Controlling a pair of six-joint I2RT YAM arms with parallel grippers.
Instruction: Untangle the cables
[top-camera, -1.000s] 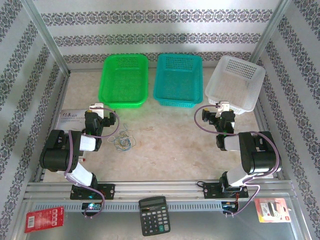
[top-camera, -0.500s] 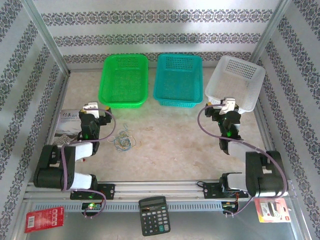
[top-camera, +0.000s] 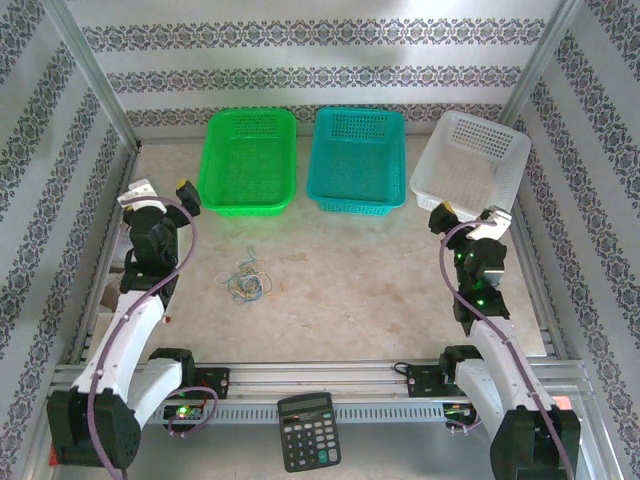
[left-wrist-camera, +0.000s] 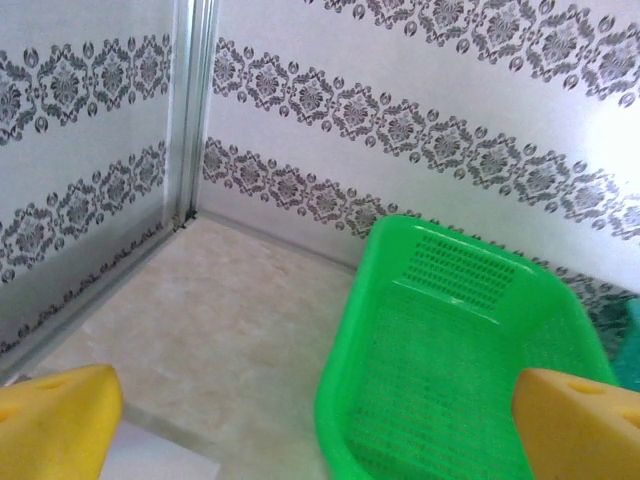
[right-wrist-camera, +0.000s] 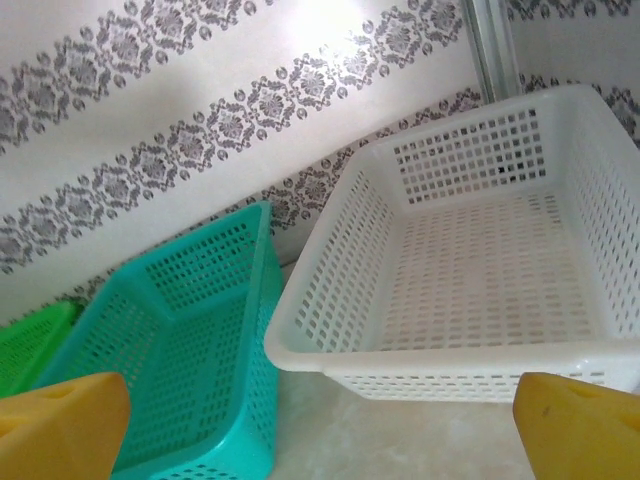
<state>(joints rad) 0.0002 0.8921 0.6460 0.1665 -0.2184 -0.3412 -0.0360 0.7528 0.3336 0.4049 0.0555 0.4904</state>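
The cables (top-camera: 247, 283) lie in a small tangle of thin pale yellow, whitish and blue loops on the beige tabletop, left of centre. My left gripper (top-camera: 162, 195) hangs open to the left of them and farther back, beside the green basket (top-camera: 248, 160). In the left wrist view its yellow fingertips (left-wrist-camera: 50, 425) stand far apart with nothing between them. My right gripper (top-camera: 468, 222) is open just in front of the white basket (top-camera: 470, 165), far to the right of the cables. Its yellow fingertips (right-wrist-camera: 580, 435) are also wide apart and empty.
Three baskets stand in a row at the back: green (left-wrist-camera: 450, 340), teal (top-camera: 357, 160) and white (right-wrist-camera: 480, 260), all empty. A calculator (top-camera: 306, 430) lies on the near rail. Patterned walls close in the left, back and right.
Both arms have unfolded and stretched out. The left gripper moved left and towards the back, the right gripper moved right towards the white basket. Both stayed open. The cables have not moved.
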